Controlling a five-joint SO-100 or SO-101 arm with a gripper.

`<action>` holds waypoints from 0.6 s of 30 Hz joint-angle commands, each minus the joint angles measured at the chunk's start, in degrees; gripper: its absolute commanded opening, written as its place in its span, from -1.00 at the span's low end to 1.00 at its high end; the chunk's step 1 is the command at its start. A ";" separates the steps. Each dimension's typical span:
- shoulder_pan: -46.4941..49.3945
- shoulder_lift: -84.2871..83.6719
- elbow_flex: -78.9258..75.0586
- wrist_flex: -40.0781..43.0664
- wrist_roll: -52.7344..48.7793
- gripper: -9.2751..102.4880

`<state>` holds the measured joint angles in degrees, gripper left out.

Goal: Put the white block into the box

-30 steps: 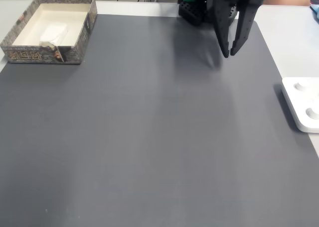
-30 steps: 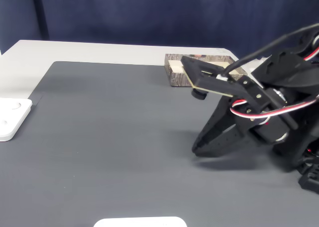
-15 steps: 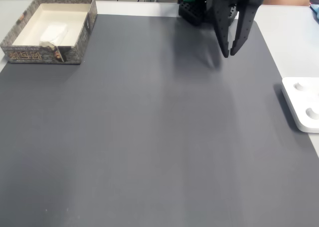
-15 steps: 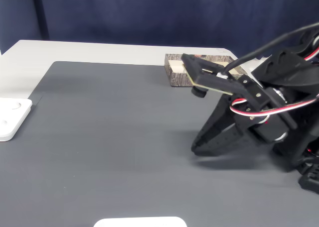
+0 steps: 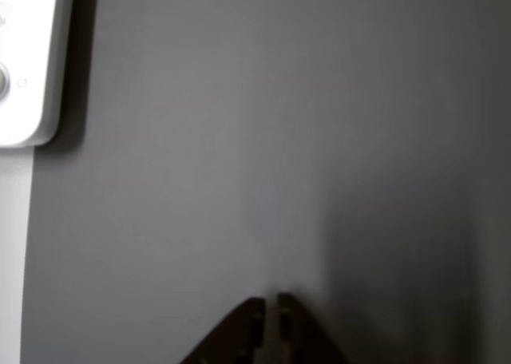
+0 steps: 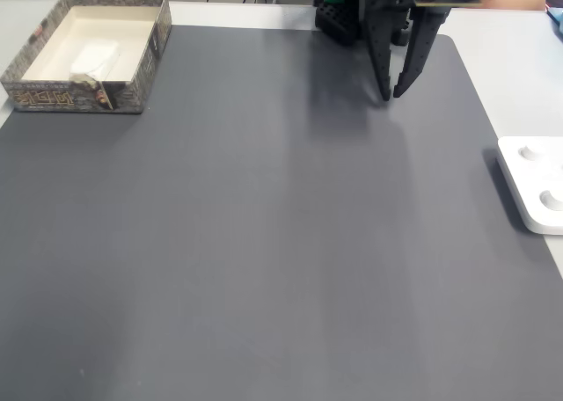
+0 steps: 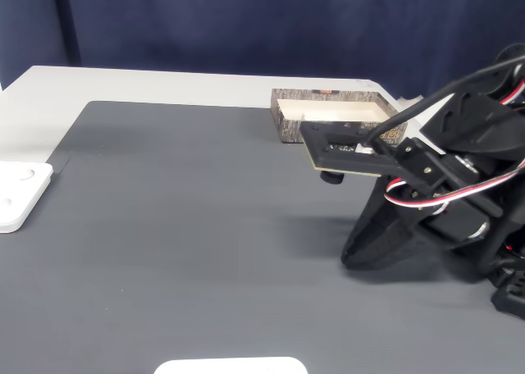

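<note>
- Dark grey mat point(image 6: 264, 225), covering most of the tabletop in both fixed views.
- Pale table point(image 7: 164, 85), bare along the mat's edges.
- Glossy white rounded-corner device point(image 6: 535, 183), at the mat's right edge in a fixed view.
- Dark blue backdrop point(image 7: 246, 25), behind the table's far edge.

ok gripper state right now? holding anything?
Black two-finger gripper: nearly shut, a narrow gap between the fingertips, holding nothing. The small white block lies inside the open-topped cream-walled box.
</note>
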<state>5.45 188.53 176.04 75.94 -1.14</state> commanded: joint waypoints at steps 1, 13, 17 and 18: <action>0.97 1.93 1.14 0.26 -0.44 -0.86; 2.37 1.93 1.14 0.26 -0.88 -0.86; 2.37 1.93 1.14 0.26 -0.88 -0.86; 2.37 1.93 1.14 0.26 -0.88 -0.86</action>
<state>6.86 188.53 176.04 75.94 -1.14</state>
